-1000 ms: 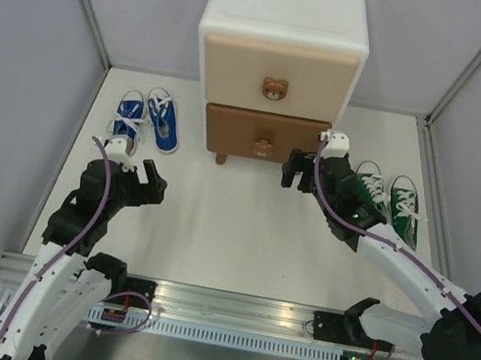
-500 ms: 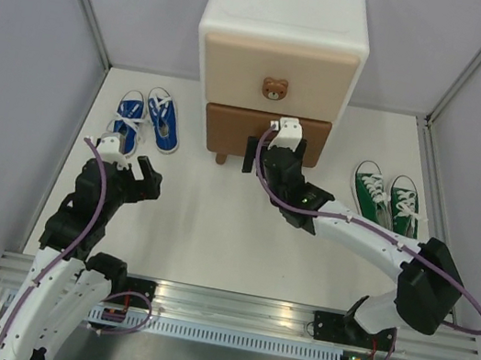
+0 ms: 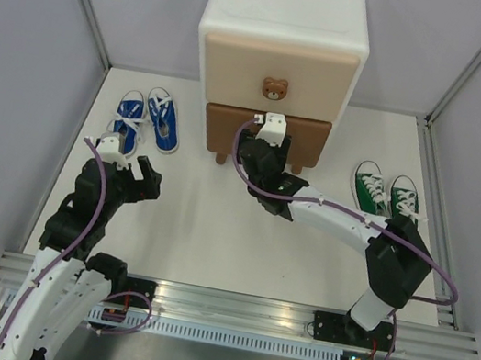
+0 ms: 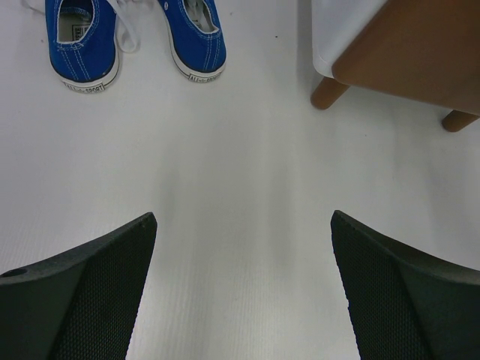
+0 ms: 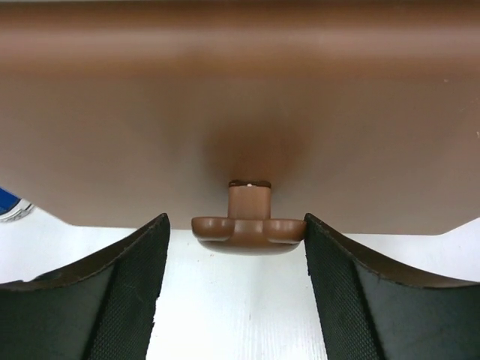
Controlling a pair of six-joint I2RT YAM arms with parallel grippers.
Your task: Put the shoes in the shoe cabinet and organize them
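Okay, right fingers point(image 5: 112, 300) shifted left to brown bear-shaped knob point(image 5: 248, 231) at 12, straddling, not yet pinching; left fingers point(image 4: 82, 300) spread. Drawer-pull likely next.

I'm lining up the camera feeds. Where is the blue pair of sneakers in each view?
Top external: blue sneakers left of the cabinet.
Left wrist: top-left corner.
Right wrist: only a blue sliver at the left edge, unclear.
Shared landmark: brown lower drawer.
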